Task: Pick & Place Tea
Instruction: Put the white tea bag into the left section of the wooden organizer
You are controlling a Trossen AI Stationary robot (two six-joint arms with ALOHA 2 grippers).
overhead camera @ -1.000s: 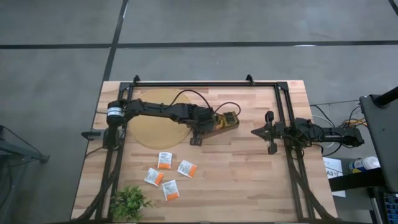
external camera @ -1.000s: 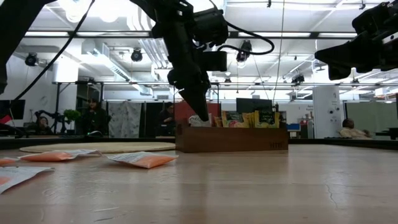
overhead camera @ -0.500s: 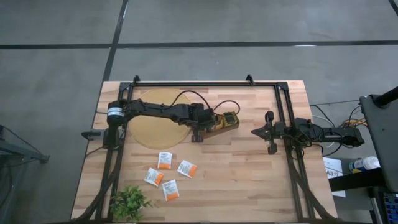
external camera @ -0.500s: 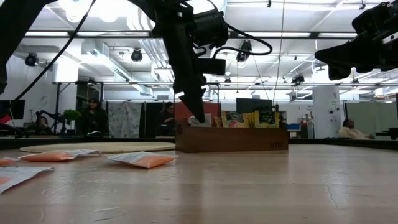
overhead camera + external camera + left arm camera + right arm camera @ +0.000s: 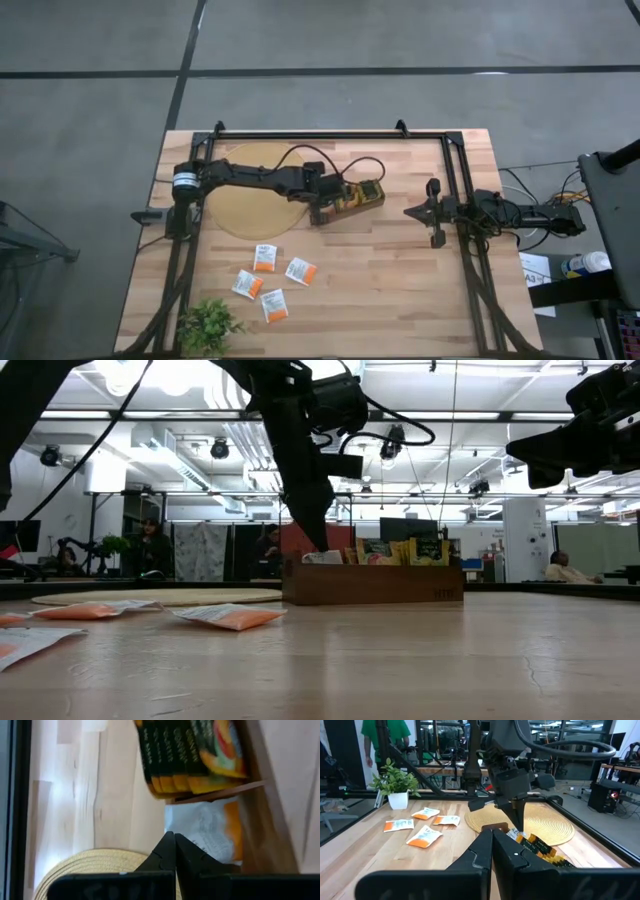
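The tea is small flat sachets. Several white-and-orange ones (image 5: 264, 258) lie loose on the table's near left. Dark green and yellow ones (image 5: 170, 755) stand in the long wooden tray (image 5: 355, 197) at mid-table. One white-and-orange sachet (image 5: 210, 827) lies in the tray's left end compartment. My left gripper (image 5: 172, 840) is shut and slants down over that compartment, its tips at the sachet's edge. My right gripper (image 5: 408, 212) is shut and hovers level at the table's right side, touching nothing. My left gripper's shut fingertips (image 5: 322, 546) slant down from above at the edge of the white-and-orange sachet (image 5: 192, 837) in the tray's left end compartment. Whether they touch it, I cannot tell. The sachet lies inside the tray.
A round woven mat (image 5: 250, 190) lies at the far left, under the left arm. A small leafy plant in a white pot (image 5: 208, 325) stands at the near left corner. A black frame (image 5: 330, 133) runs along the table's far and side edges. People show in the room beyond.
My left gripper has stayed over the tray's left end, but its wrist has rolled and tipped, so the fingers slant differently. It stays shut. The right arm has kept still.
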